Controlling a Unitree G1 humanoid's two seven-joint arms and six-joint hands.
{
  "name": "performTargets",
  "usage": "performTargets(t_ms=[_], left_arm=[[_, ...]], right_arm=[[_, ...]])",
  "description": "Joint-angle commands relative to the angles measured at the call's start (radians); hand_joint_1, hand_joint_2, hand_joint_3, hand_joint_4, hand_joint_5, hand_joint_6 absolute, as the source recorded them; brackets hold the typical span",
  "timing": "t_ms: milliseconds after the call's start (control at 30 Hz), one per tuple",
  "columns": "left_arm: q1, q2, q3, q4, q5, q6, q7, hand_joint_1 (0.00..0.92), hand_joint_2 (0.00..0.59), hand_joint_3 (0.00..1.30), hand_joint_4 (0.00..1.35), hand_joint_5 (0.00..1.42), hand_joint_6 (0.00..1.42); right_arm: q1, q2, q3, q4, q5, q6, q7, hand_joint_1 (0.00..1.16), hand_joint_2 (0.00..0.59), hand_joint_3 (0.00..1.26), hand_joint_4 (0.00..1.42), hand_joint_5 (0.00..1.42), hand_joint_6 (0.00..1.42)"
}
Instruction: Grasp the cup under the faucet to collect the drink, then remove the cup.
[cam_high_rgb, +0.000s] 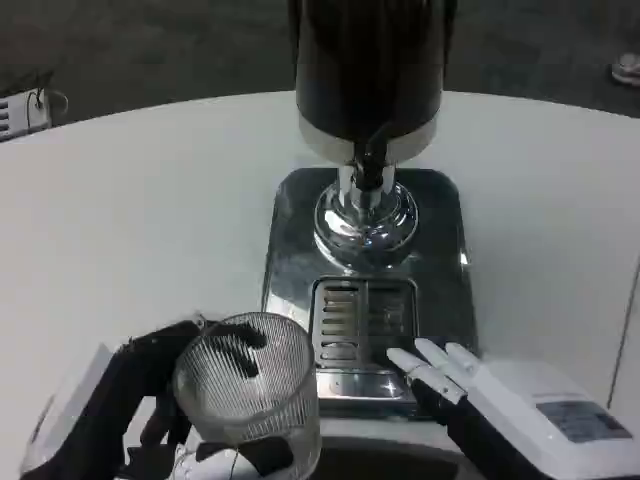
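Note:
A clear ribbed cup is held in my left hand at the lower left, its black fingers wrapped around the glass. The cup sits left of and nearer than the drip grille of the drink dispenser. The black faucet hangs over the shiny round column, farther from me than the cup. My right hand hovers above the near right corner of the steel base, white fingers stretched toward the grille and holding nothing.
The dispenser's dark cylinder rises at the top centre on a polished steel base. White table spreads to both sides. A shoe shows on the floor at the far right, and a white object at the far left edge.

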Motion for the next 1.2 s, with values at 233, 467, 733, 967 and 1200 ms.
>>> performTargets(t_ms=[233,467,733,967,1200], left_arm=[[0.011,-0.002,0.005,-0.011,-0.020,-0.028,-0.002,0.619,0.000,0.96,1.07,1.26,1.42],[0.011,-0.003,0.004,-0.011,-0.021,-0.029,-0.002,0.619,0.000,0.96,1.07,1.26,1.42],[0.011,-0.003,0.006,-0.012,-0.020,-0.029,-0.001,0.619,0.000,0.96,1.07,1.26,1.42],[0.004,-0.004,0.005,-0.007,-0.017,-0.026,0.001,0.620,0.000,0.96,1.07,1.26,1.42],[-0.021,-0.015,0.006,0.010,-0.004,-0.010,0.014,0.620,0.000,0.96,1.07,1.26,1.42]], right_arm=[[0.011,0.007,0.002,-0.004,0.000,-0.009,0.016,0.56,0.463,0.08,0.00,0.00,0.00],[0.012,0.014,0.005,-0.004,-0.006,-0.008,0.018,0.57,0.464,0.09,0.00,0.00,0.00],[0.012,0.016,0.002,-0.004,-0.004,-0.006,0.019,0.57,0.465,0.09,0.00,0.00,0.00],[0.010,0.018,-0.001,0.000,-0.005,-0.007,0.017,0.57,0.465,0.10,0.00,0.00,0.00],[0.011,0.024,0.003,0.005,-0.014,-0.009,0.015,0.57,0.465,0.10,0.00,0.00,0.00]])
